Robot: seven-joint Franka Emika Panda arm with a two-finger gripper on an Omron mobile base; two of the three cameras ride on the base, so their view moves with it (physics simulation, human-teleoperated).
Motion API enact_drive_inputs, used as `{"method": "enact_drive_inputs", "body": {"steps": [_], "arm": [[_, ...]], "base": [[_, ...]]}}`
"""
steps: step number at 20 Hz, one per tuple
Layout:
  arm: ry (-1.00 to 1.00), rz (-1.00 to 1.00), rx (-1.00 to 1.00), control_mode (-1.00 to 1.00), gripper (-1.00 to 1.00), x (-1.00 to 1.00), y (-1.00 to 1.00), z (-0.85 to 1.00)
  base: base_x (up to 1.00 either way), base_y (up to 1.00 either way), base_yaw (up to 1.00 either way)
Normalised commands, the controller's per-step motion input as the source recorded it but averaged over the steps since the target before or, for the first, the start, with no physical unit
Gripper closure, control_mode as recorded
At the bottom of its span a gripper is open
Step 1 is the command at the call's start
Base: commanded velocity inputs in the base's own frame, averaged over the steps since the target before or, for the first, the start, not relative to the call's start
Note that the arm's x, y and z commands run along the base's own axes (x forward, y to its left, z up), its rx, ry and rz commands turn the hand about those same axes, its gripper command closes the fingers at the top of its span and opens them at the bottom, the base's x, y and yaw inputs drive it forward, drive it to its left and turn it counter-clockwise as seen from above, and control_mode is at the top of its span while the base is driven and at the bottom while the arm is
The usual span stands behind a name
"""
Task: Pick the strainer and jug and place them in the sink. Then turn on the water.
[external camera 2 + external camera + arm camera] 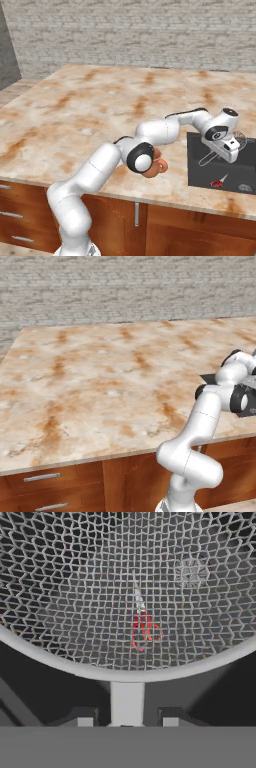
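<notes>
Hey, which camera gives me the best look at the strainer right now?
The hand view: the strainer spreads across it, mesh and rim sharp. The right base view shows it small, over the sink, partly behind the gripper.

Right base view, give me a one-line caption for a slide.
Gripper shut on the strainer over the dark sink; orange jug waits on the marble counter.

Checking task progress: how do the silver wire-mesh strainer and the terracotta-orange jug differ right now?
The round silver wire-mesh strainer is see-through; the small terracotta-orange jug is solid and rounded. The strainer is clamped by its handle in the gripper, over the dark rectangular sink; the jug stands untouched on the marble counter beside the sink, half hidden by the arm. With its handle, the strainer looks longer than the jug.
</notes>
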Motion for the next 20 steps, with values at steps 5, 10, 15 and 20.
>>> {"method": "enact_drive_inputs", "body": {"steps": [5,10,15,20], "arm": [[-0.03,0.0,0.0,-1.0,1.0,0.11,-0.22,-0.16],[0.0,0.0,0.0,-1.0,1.0,0.03,-0.29,-0.03],[-0.01,0.0,0.0,-1.0,1.0,0.14,-0.24,-0.08],[-0.05,0.0,0.0,-1.0,1.0,0.19,-0.31,-0.27]], "base": [[0.0,0.0,0.0],[0.0,0.0,0.0],[0.0,0.0,0.0],[0.0,0.0,0.0]]}}
